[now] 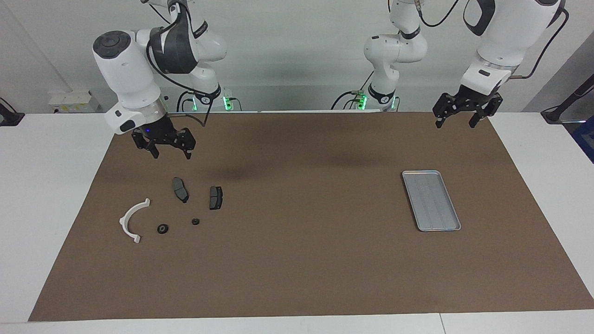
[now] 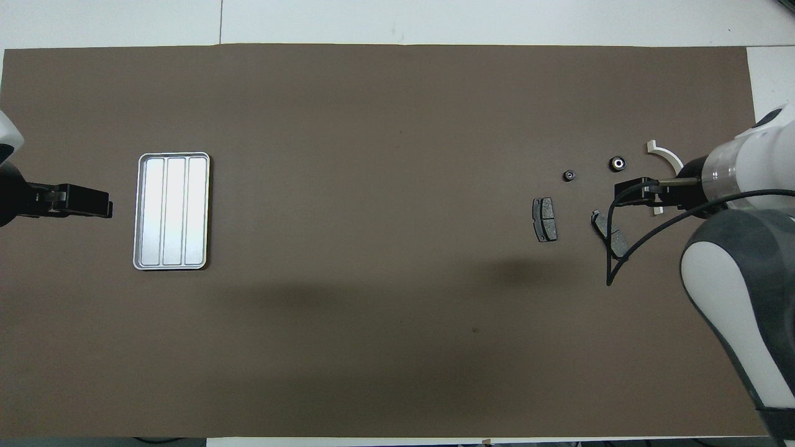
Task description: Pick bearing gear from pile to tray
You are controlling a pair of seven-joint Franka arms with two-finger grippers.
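Reaching phase: right gripper (image 1: 170, 152), fingers apart and empty, hangs over the desk (image 1: 297, 260) near the pile (image 1: 172, 208), next needing descent onto a black bearing gear (image 1: 162, 228), tray (image 1: 430, 199) empty, left gripper (image 1: 456, 121) waiting, fingers apart.

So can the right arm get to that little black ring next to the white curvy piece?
Probably yes. The right gripper hangs open above the mat, near the brake pads, and nothing lies on the black ring or crowds it; the white arc sits apart.
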